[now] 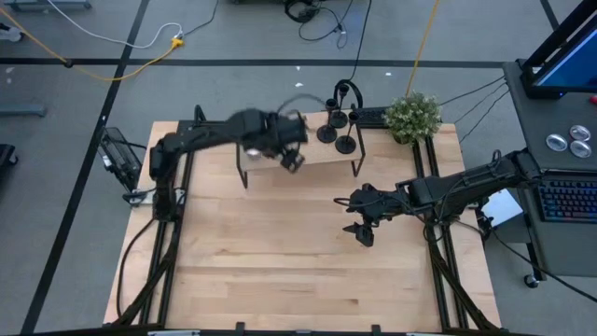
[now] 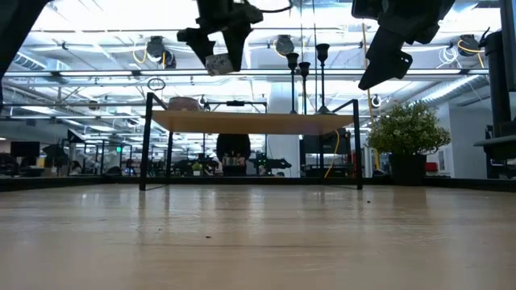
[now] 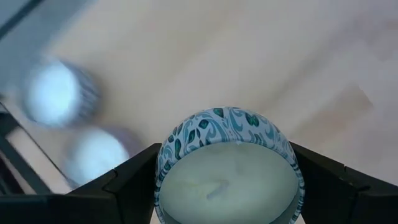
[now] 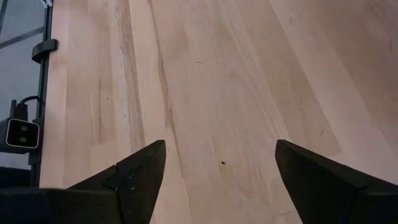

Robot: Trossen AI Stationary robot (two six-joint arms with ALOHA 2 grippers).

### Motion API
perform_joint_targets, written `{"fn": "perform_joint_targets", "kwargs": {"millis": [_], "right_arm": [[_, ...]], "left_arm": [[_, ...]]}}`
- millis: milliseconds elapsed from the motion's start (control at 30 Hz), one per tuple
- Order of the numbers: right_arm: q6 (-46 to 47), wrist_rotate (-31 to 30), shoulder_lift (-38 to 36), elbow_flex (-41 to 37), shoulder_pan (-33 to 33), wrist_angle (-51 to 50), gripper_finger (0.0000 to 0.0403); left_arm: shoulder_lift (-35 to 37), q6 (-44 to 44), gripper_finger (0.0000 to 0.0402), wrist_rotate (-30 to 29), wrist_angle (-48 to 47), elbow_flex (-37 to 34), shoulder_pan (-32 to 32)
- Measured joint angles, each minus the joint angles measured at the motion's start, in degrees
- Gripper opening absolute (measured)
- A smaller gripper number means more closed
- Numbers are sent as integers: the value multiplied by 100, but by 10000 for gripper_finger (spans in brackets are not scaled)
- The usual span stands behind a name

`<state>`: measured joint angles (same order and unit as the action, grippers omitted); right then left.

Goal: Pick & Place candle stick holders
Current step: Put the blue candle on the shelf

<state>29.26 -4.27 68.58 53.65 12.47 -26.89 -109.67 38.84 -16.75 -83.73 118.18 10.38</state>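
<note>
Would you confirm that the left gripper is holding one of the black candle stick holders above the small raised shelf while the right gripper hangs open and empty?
Not quite: the left gripper holds a candle in a blue-patterned tin, as the left wrist view shows. The three candle stick holders stand on the shelf. The right gripper is indeed open and empty.

Grey floor (image 1: 233,37) with loose cables (image 1: 112,42); bright open-plan room behind.

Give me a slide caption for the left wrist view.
Left gripper holds a candle in a blue-and-white patterned tin above the wooden table.
</note>
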Motion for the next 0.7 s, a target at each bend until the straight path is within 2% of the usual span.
{"fn": "perform_joint_targets", "kwargs": {"millis": [333,467,700], "right_arm": [[496,-7,0,0,0,3,293],[629,-9,-2,0,0,3,293],[785,-44,-1,2,-13,52,293]], "left_arm": [[-77,-1158,300,25,318,51,1188],[-204,-1456,309,144,436,50,1327],[-614,-1671,301,201,452,49,1328]]}}
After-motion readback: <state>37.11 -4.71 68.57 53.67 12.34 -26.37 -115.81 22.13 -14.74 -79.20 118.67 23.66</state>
